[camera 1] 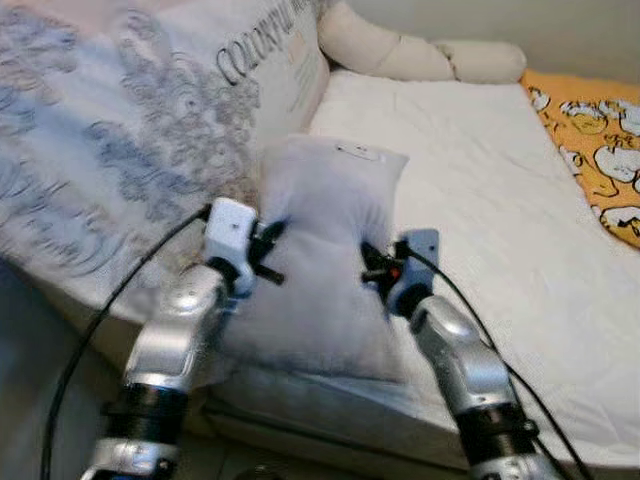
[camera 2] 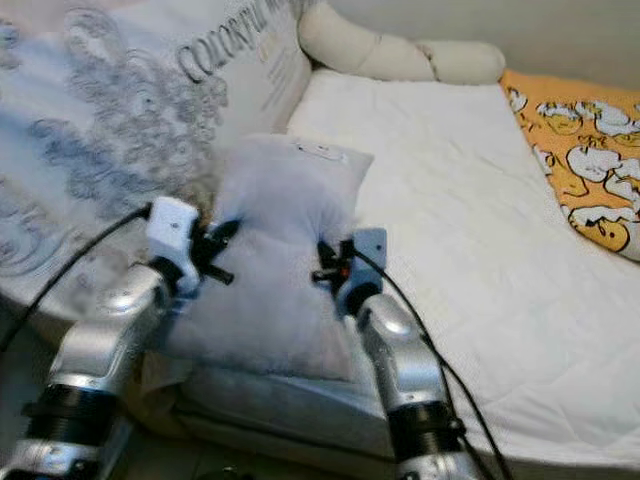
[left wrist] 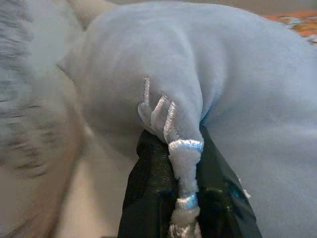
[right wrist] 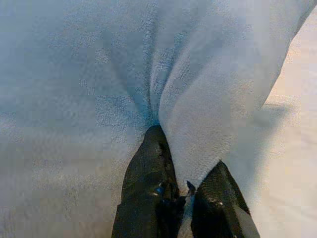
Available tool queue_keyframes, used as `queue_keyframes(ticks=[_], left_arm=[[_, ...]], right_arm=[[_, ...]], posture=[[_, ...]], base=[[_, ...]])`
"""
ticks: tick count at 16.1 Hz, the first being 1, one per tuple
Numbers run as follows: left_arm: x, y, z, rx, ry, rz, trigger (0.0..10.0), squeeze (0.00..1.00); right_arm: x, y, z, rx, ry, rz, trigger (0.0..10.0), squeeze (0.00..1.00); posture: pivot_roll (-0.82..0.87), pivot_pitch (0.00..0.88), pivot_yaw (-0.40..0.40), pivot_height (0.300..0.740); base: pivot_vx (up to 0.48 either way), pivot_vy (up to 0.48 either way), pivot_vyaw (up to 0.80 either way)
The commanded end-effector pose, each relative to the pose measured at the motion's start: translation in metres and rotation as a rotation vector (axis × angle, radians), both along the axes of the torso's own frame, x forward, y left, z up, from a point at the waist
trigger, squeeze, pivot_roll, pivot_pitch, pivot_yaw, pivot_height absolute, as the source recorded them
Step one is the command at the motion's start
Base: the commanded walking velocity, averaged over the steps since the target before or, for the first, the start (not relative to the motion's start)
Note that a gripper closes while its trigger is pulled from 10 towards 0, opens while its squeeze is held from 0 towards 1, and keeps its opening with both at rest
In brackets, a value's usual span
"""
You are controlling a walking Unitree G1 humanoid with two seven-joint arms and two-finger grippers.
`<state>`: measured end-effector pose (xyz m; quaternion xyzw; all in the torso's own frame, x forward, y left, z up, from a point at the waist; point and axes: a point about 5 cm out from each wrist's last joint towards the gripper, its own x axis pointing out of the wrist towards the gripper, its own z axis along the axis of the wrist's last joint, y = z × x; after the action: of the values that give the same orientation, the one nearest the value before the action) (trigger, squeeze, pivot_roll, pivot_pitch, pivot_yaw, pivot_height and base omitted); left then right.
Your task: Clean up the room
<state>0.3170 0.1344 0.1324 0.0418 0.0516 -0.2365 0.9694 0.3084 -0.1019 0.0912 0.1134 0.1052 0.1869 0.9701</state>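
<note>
Soft, even indoor light fills both head views, with no glare and no hard shadows. The picture is slightly hazy and low in detail throughout. The pale grey plush pillow (camera 1: pixel 325 250) looks smeared, its edges fuzzy, while the white quilted mattress (camera 1: pixel 480 200) is a little sharper. In the left wrist view, the patterned grey-and-white duvet (left wrist: pixel 29 74) is streaked with motion blur. In the right wrist view, the pillow casts a faint shadow on the cream surface beside it.

Cream bolster (camera 1: pixel 420 50) beside orange duck-print blanket (camera 1: pixel 595 130)
</note>
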Motion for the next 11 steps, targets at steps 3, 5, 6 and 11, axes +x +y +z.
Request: queue_keyframes(ticks=[3, 5, 6, 11], left_arm=[[0.0027, -0.0021, 0.0100, 0.002, -0.038, -0.015, 10.0, 0.00], [0.0027, -0.0023, 0.0097, 0.003, -0.037, -0.016, 10.0, 0.00], [0.0029, -0.0027, 0.0096, 0.004, -0.036, -0.019, 10.0, 0.00], [0.0061, -0.0038, 0.0086, 0.049, -0.046, -0.024, 10.0, 0.00]], right_arm=[[0.0019, 0.0004, 0.0053, 0.010, -0.022, 0.005, 10.0, 0.00], [0.0017, 0.0005, 0.0049, 0.012, -0.021, 0.006, 10.0, 0.00], [0.0014, 0.0002, 0.0044, 0.013, -0.018, 0.004, 10.0, 0.00], [-0.0007, -0.0035, 0.0006, 0.048, 0.008, -0.006, 10.0, 0.01]], posture=[[0.07, 0.000, 0.008, 0.740], [0.07, 0.000, 0.010, 0.740], [0.07, 0.000, 0.011, 0.740], [0.06, 0.000, 0.017, 0.740]], base=[[0.326, 0.000, 0.00], [0.324, 0.000, 0.00], [0.322, 0.000, 0.00], [0.121, 0.000, 0.00]])
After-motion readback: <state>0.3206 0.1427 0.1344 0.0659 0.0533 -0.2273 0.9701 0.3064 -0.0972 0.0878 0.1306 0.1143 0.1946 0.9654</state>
